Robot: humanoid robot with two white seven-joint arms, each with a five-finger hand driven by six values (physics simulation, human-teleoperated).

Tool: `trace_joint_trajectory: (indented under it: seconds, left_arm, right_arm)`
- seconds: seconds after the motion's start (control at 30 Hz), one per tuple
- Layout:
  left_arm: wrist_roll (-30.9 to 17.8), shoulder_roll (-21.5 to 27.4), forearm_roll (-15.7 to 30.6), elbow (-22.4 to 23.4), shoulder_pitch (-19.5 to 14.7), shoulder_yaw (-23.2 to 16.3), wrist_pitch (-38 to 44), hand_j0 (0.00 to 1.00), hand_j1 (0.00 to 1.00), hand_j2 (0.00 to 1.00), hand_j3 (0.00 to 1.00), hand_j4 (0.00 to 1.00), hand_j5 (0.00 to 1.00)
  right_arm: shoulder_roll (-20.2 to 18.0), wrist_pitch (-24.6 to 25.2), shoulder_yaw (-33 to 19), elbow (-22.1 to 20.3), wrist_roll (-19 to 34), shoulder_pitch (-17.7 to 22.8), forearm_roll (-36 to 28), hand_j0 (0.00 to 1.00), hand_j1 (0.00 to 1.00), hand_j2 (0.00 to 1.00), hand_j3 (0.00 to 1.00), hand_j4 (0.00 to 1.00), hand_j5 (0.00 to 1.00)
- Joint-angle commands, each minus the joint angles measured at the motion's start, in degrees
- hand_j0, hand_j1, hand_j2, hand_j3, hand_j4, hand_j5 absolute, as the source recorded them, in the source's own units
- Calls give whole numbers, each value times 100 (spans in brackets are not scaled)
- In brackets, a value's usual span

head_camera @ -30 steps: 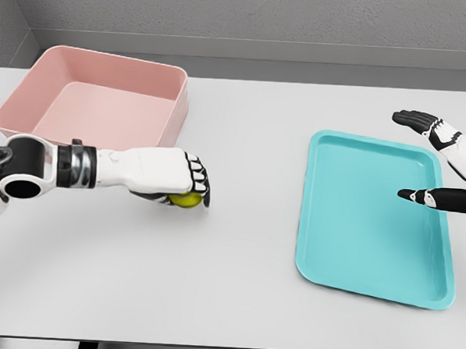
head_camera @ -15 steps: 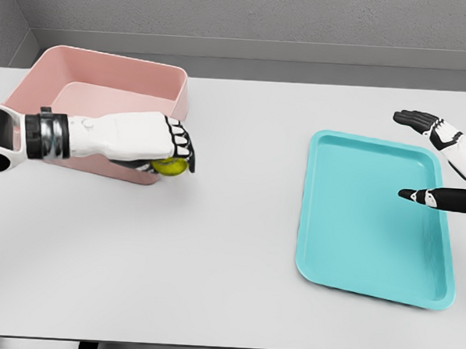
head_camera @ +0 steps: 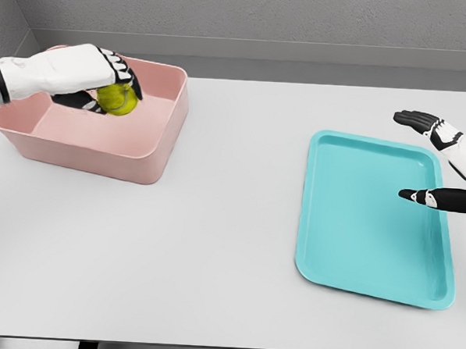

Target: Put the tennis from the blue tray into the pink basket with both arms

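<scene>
One broad white desk (head_camera: 214,244) fills most of the head view, its surface plain and matte, with a grey wall behind its far edge and a dark strip showing under its near edge. The pink basket (head_camera: 144,150) serves as the landmark: it sits on the desk at the far left, open side up, its near wall facing the camera and its right corner turned toward the middle of the desk.

Well to the right of the pink basket lies the blue tray (head_camera: 346,251), flat on the desk, with bare desk between the two. At the tray's right rim, the side farthest from the basket, the right hand (head_camera: 437,166) hovers with fingers extended and thumb apart, gripping nothing.

Over the basket's interior, near its far wall, the left hand (head_camera: 86,69) comes in from the left edge with its fingers curled around the tennis ball (head_camera: 117,99). The yellow-green ball shows below the knuckles, above the basket's floor rather than lying on it. The hand and forearm cover part of the basket's far rim and back left corner
</scene>
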Motion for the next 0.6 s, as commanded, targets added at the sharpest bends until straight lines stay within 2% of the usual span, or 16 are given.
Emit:
trace_joint_trajectory:
  seconds: [0.0, 0.03, 0.07, 0.1, 0.37, 0.57]
  left_arm:
    - [12, -19, 70, 515, -9, 31, 12, 68, 68, 68, 68, 68, 68]
    - [21, -28, 97, 709, -27, 31, 12, 78, 78, 78, 78, 78, 78]
    - [48, -28, 140, 744, -18, 31, 12, 95, 95, 95, 95, 95, 95]
    - [65, -28, 158, 744, -9, 31, 12, 100, 100, 100, 100, 100, 100]
    - [65, 69, 237, 674, 35, 40, 12, 100, 100, 100, 100, 100, 100]
    - [56, 403, 264, 674, 96, 83, 12, 100, 100, 100, 100, 100, 100]
  right_arm:
    - [-4, 16, -1, -3, -3, 0, -46, 100, 100, 100, 100, 100, 100]
    - [-4, 16, -1, -3, -3, 0, -46, 100, 100, 100, 100, 100, 100]
    - [-4, 16, -1, -3, -3, 0, -46, 100, 100, 100, 100, 100, 100]
    - [-4, 16, -1, -3, -3, 0, -46, 100, 100, 100, 100, 100, 100]
    - [-4, 16, -1, -3, -3, 0, -37, 100, 100, 100, 100, 100, 100]
    - [-4, 16, -1, 6, -3, 0, -37, 100, 100, 100, 100, 100, 100]
